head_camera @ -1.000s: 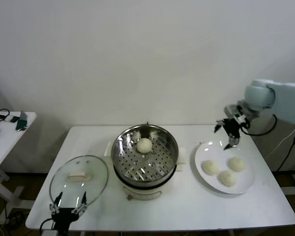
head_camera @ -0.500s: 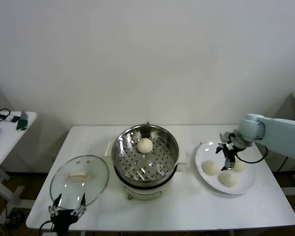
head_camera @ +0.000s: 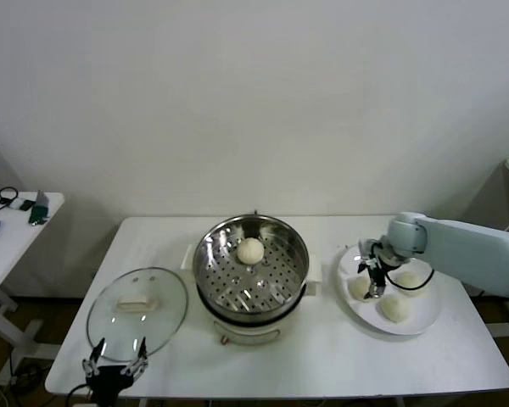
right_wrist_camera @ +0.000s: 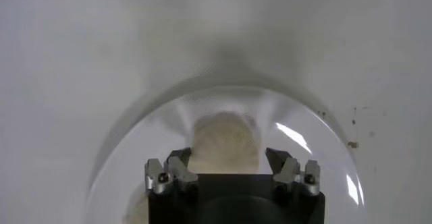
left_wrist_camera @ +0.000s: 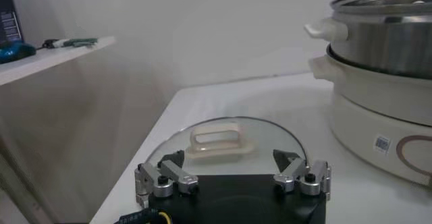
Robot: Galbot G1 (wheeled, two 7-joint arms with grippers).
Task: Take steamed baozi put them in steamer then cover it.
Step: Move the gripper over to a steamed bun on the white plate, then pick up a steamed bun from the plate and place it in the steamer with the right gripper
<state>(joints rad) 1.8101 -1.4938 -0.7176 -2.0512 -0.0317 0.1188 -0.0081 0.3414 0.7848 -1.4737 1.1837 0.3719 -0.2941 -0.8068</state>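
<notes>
Over the white plate (head_camera: 416, 320) on the bench's right, the right tool (head_camera: 374, 280) straddles a baozi (right_wrist_camera: 226, 142), fingers spread, not yet gripping — close gently, centred, lift straight, then carry to the steamer (head_camera: 250, 264). Left tool (head_camera: 115, 362) waits released by the cover (head_camera: 137, 305).

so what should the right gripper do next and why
Probably close on the bun and lift it. The right gripper is down over the white plate with its fingers either side of the nearest baozi, still apart from it. One baozi already sits in the steamer; three more wait on the plate. The left gripper waits open by the cover.
</notes>
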